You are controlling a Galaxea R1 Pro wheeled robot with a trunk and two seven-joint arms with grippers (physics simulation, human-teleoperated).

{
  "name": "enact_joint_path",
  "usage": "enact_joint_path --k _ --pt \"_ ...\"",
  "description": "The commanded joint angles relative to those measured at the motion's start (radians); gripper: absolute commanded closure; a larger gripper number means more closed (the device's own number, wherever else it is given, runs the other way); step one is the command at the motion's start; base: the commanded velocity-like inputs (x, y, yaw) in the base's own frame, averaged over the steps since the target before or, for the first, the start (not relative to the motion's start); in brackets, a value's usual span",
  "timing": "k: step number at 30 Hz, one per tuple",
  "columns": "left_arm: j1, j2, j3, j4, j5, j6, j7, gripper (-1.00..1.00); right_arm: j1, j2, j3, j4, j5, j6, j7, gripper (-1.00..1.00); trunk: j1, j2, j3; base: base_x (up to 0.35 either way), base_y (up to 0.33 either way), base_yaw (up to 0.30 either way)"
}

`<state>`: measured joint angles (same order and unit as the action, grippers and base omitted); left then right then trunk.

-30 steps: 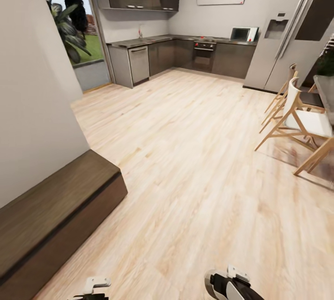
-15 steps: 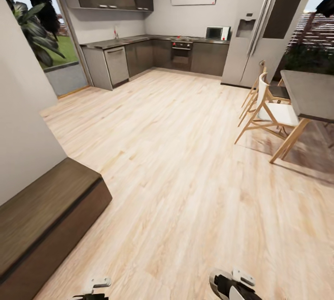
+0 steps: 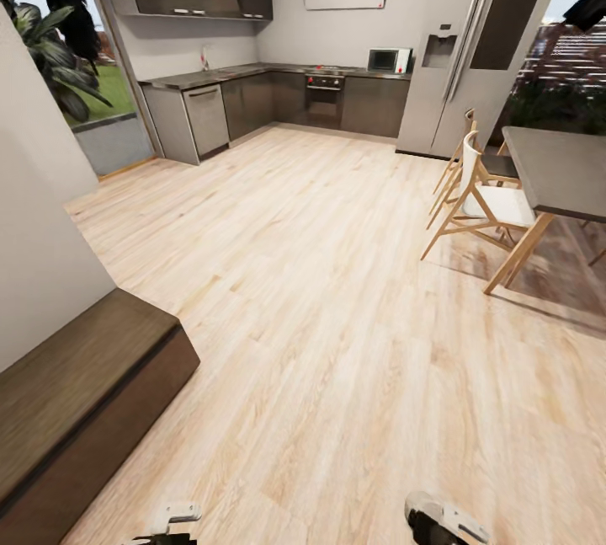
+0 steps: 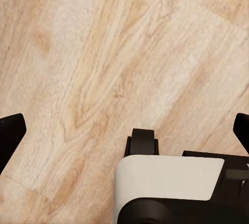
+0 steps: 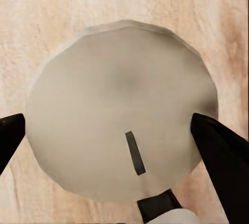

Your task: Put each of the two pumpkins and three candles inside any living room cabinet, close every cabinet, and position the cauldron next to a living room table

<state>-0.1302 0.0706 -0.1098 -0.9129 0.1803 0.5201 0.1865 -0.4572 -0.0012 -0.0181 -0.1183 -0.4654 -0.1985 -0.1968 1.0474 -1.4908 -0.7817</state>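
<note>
— Head view first. What lies ahead of you?

— Open pale wood floor (image 3: pixel 337 317) runs to a kitchen counter (image 3: pixel 227 73) on the far wall, with a tall grey fridge (image 3: pixel 471 48) to its right. The cabinet (image 3: pixel 76 393), long, low and dark brown, stands against the wall on my left, its front flush, with no drawer pulled out that I can see. On my right is a grey dining tabletop (image 3: pixel 560 170) with wooden chairs (image 3: pixel 480 200) drawn up to it. My left gripper (image 3: pixel 168 520) and right gripper (image 3: pixel 446 524) just peek in at the lower edge, both over bare floor. Nothing stands between me and the cabinet.

— And the left wrist view?

— The left gripper (image 4: pixel 125 128) has its jaws spread wide, one black fingertip (image 4: pixel 10 136) at each side of the picture, with only floorboards between them. A white and black part of my own body sits close under the camera.

— The right wrist view?

— The candle (image 5: pixel 122 105), a pale round one seen from its top with a short dark wick (image 5: pixel 135 154), sits squarely between the jaws of the right gripper (image 5: pixel 122 130). Both fingertips meet its rim, so the jaws are holding it, clear of the floor behind it.
</note>
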Motion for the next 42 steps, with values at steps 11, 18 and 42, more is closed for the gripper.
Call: enact_joint_path --k 11,18,42 --pt "0.0 -0.001 -0.001 0.003 -0.001 -0.001 0.001 -1.0 0.001 -0.05 -0.027 0.047 -0.081 -0.206 -0.065 1.0 0.0 0.0 0.0 0.0 0.0 0.0" --pt "0.0 -0.001 -0.001 0.005 -0.001 -0.002 0.001 -1.0 0.0 -0.052 -0.162 0.035 -0.144 -0.089 -0.03 1.0 0.0 0.0 0.0 0.0 0.0 -0.001" --pt "0.0 0.0 -0.001 0.006 -0.002 -0.002 0.001 -1.0 0.0 -0.069 -0.19 0.032 -0.152 -0.024 0.221 1.0 0.0 0.0 0.018 0.0 0.0 -0.149"
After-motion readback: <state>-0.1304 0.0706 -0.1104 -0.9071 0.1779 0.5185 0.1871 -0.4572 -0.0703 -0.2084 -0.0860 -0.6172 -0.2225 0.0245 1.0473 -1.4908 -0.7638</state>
